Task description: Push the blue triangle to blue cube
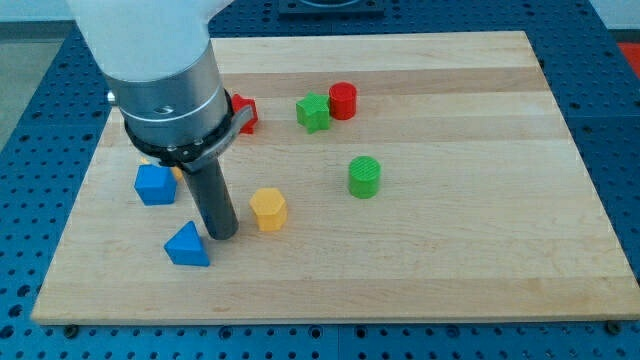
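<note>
The blue triangle (187, 245) lies on the wooden board near the view's bottom left. The blue cube (154, 184) sits a short way above it, slightly to the left, with a gap between them. My tip (222, 235) rests on the board just to the right of the blue triangle, close to or touching its right edge. The arm's wide body hangs over the board's upper left part and hides what is under it.
A yellow hexagonal block (268, 209) lies just right of my tip. A red block (243, 113) shows partly behind the arm. A green star-like block (313, 112) and a red cylinder (343, 100) sit near the top middle. A green cylinder (365, 176) stands mid-board.
</note>
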### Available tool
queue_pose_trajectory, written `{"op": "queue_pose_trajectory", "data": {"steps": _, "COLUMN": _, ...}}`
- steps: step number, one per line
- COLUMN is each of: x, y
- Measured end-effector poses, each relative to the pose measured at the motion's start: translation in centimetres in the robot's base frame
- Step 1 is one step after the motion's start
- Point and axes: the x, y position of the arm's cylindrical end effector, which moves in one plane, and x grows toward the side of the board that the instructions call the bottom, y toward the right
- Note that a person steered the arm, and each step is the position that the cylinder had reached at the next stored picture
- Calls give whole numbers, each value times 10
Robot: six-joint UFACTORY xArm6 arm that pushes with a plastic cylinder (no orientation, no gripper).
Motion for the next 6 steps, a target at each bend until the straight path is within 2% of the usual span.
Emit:
{"op": "queue_pose_trajectory", "data": {"steps": 3, "x": 9, "y": -48}}
{"op": "queue_pose_trajectory", "data": {"steps": 4, "x": 22, "y": -9}}
{"op": "queue_pose_trajectory", "data": {"steps": 5, "x": 63, "y": -17}}
{"op": "queue_pose_trajectory", "data": {"steps": 6, "x": 72, "y": -37}}
